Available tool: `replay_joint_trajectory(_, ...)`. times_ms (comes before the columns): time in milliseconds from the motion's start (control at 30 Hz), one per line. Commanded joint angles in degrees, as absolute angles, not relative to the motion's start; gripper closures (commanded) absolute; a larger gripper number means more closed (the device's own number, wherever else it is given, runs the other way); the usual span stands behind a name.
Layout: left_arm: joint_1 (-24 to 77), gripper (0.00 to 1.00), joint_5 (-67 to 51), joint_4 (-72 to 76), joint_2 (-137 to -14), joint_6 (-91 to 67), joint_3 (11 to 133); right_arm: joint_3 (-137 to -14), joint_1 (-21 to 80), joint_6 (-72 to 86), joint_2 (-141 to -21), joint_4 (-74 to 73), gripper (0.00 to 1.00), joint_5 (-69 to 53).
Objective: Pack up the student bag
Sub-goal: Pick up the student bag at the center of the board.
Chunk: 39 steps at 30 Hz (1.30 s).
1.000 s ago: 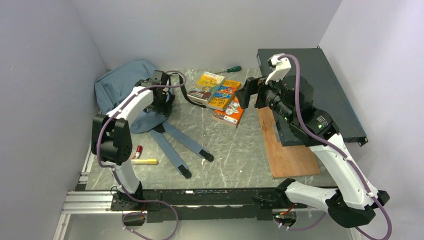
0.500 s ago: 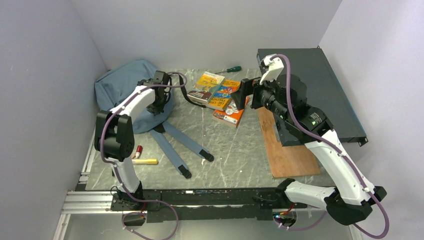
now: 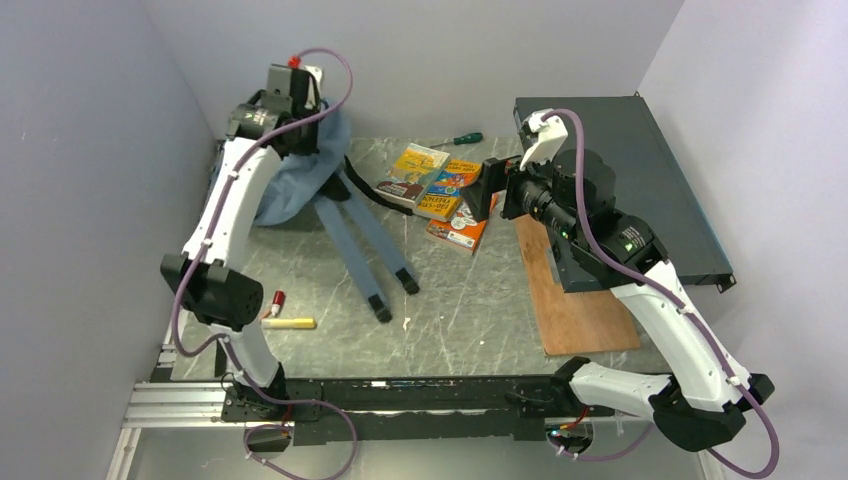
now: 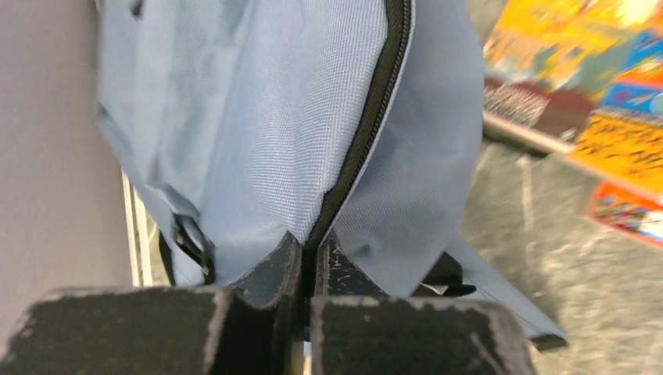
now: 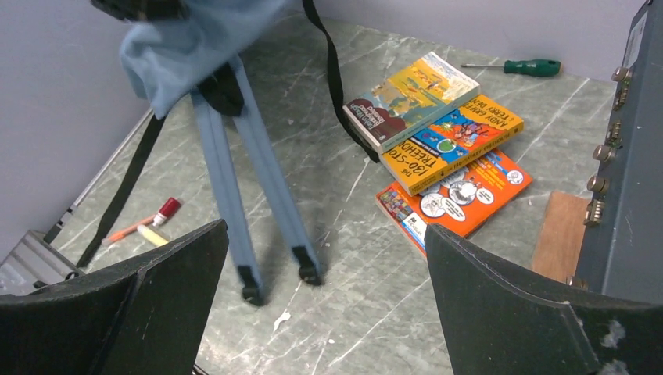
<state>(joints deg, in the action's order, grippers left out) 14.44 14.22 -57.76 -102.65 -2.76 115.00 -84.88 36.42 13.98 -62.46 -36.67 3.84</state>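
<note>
a second ago the left tool [image 4: 309,250] stood open, low over the student bag [image 3: 285,195], which lay slumped on the worktop [image 3: 470,300] to the left of the stack of books [image 3: 440,195]. now its jaws are pinched together on the bag's fabric right at the black zip [image 4: 367,117], and the arm has hoisted the bag off the worktop, up toward the back wall, left of and behind the books. the shoulder straps [image 3: 360,240] hang down from it, their black ends touching the worktop to the near left of the books. this looks like the opening step: the bag is being stood up so its mouth can be reached, and nothing is packed yet. whether the zip is undone cannot be told. the right tool [image 5: 327,234] is spread wide and empty, hovering just right of the books and looking down on them. a green-handled screwdriver [image 5: 532,68] lies just behind the books. on the middle book the letters "130-sto" and "treeho" can be read. the yellow book on top and the orange one beneath carry print too small to make out.
</note>
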Motion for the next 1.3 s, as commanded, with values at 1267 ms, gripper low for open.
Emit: replay_joint_trajectory(1267,13.4,1.0,8.6,-32.1,-55.7,-71.5,88.2,-83.2,68.1,4.7,-78.7,-4.8,0.0,16.5)
